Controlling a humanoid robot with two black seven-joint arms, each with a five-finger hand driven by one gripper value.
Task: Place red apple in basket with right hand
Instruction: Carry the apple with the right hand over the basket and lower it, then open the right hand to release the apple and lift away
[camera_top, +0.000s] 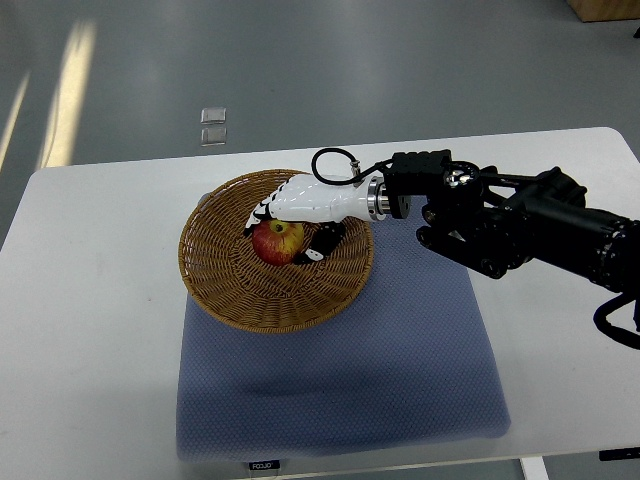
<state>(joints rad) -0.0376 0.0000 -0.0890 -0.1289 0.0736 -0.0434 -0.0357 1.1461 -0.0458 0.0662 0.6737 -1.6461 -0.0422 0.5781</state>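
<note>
Nearest the camera, a blue mat (340, 370) lies on the white desk (90, 330), its near edge running along the desk's near edge and carrying a small label (264, 465). Bare mat fills the whole near half, with nothing standing on it.

A round wicker basket (235, 290) sits partly on the mat's far left corner and partly on bare desk beyond it. Its far rim comes close to the desk's far edge, while wide open desk surface lies toward the left edge and toward the right edge past the mat.

Inside the basket, near its centre, rests the red apple (277, 242), red with a yellow patch on top. The right hand (285, 225), white with dark fingertips, reaches in over the basket's far right rim; its fingers curl over and around the apple, touching it on the far side and on the right. The black right arm (520, 225) stretches across the desk's far right part from the right edge, above the mat's far right corner.
</note>
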